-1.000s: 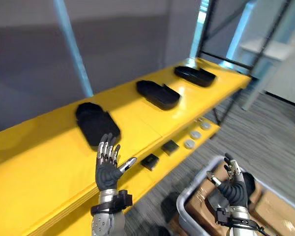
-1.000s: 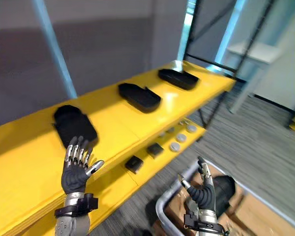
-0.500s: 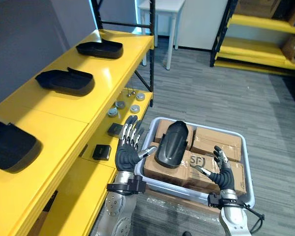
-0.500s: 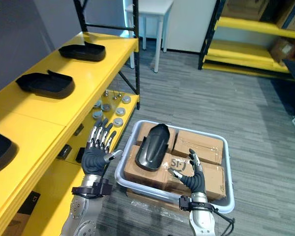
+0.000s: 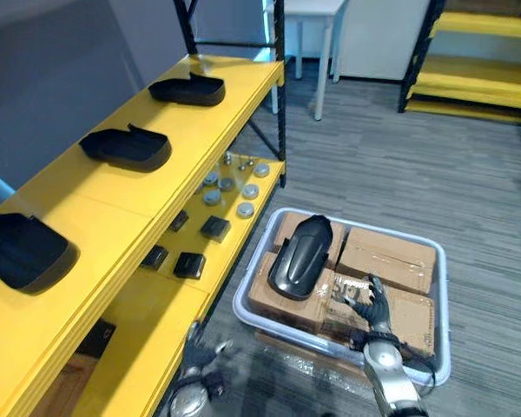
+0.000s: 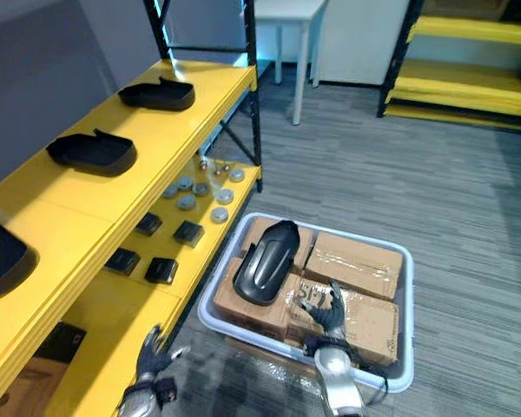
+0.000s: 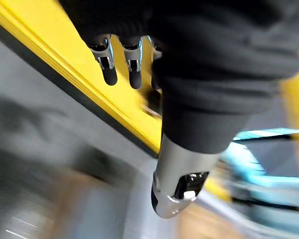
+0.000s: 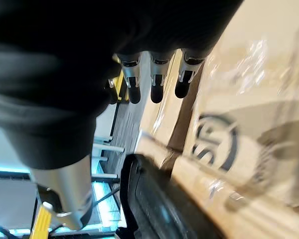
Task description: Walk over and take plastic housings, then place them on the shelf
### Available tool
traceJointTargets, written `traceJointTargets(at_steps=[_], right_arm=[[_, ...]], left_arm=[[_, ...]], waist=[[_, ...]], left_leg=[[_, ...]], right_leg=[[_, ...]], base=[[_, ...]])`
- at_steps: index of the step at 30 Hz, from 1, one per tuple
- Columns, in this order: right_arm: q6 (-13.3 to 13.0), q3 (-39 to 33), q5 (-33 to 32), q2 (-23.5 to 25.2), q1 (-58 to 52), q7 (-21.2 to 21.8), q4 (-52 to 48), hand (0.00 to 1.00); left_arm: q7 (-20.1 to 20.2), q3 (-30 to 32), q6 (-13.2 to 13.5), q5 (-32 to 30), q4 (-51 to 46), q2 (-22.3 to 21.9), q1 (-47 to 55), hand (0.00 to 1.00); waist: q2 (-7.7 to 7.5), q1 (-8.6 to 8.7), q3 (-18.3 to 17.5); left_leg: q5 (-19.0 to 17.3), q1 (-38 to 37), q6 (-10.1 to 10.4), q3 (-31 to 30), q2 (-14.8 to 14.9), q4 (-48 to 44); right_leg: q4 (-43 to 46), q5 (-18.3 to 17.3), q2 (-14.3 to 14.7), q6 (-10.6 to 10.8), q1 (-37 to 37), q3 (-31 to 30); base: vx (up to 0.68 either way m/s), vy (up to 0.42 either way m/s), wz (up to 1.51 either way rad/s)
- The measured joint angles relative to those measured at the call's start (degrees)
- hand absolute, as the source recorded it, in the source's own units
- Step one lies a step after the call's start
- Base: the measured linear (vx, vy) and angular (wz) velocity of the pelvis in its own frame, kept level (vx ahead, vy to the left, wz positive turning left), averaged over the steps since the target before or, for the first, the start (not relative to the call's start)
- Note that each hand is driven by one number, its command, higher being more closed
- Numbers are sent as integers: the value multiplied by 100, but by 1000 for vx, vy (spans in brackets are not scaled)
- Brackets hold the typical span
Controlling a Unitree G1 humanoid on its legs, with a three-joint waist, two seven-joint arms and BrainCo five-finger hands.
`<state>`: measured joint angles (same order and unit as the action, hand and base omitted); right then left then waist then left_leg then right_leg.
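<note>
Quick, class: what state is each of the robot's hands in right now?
Left hand: open, holding nothing.
Right hand: open, holding nothing, over the cardboard boxes.

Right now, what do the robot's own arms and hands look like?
The left robot hand and right robot hand match: silver fingers with dark tips, a silver thumb, and a dark ribbed cover over the back and wrist. The right forearm is rounded and silver-grey.
</note>
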<state>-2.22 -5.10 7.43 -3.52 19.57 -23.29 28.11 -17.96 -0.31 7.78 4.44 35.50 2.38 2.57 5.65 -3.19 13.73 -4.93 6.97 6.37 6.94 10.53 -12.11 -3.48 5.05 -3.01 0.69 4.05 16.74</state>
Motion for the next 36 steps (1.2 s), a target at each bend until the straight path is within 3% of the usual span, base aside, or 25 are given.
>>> traceJointTargets(at_steps=[4,8,13,21,22,28,32,36], right_arm=[[108,-619,-2,-97,1157,-470,510,0],[267,-827,146,-298,1767,-718,708,0],[395,-1046,263,-730,2884,-1015,1614,0],[437,-1022,108,-1584,4116,-760,3583,0],[440,-967,47,-1698,4249,-740,3721,100],[519,-765,-474,-2656,4881,-560,4533,100],[676,-717,-510,-3033,5040,-68,4886,100],[858,-723,-491,-3077,5079,275,5075,100]], left_arm=[[-71,-25,31,-371,135,27,46,0],[-98,-109,102,-365,247,135,24,0],[-184,-126,250,-308,598,280,-67,0],[-196,-227,357,-13,943,425,-467,0],[-192,-273,358,12,948,452,-508,0],[-141,-384,377,129,956,521,-705,0],[35,-399,316,219,961,565,-719,0],[160,-390,243,254,951,572,-718,0]], waist=[[0,-223,395],[-68,-350,741],[-212,-449,1113],[-258,-566,1265],[-258,-571,1286],[-250,-699,1380],[-246,-761,1405],[-246,-774,1405]], left_leg=[[47,217,21,-139,-90,394],[150,532,-104,-205,-309,332],[145,997,-133,-264,-364,55],[130,1681,-142,-418,-342,-252],[127,1776,-146,-450,-342,-299],[40,2253,-179,-714,-364,-659],[41,2407,-178,-859,-373,-736],[42,2402,-178,-888,-373,-760]], right_leg=[[-6,201,-38,42,365,98],[-17,373,-244,125,619,112],[-19,526,-304,138,928,106],[-16,630,-277,159,1409,116],[-16,640,-275,170,1459,116],[-14,667,-268,218,1631,139],[-15,653,-250,243,1677,157],[-16,645,-245,254,1640,170]], base=[[-105,67,15],[-97,72,8],[-65,43,3],[-10,24,5],[12,38,6],[16,66,16],[28,56,15],[48,39,5]])
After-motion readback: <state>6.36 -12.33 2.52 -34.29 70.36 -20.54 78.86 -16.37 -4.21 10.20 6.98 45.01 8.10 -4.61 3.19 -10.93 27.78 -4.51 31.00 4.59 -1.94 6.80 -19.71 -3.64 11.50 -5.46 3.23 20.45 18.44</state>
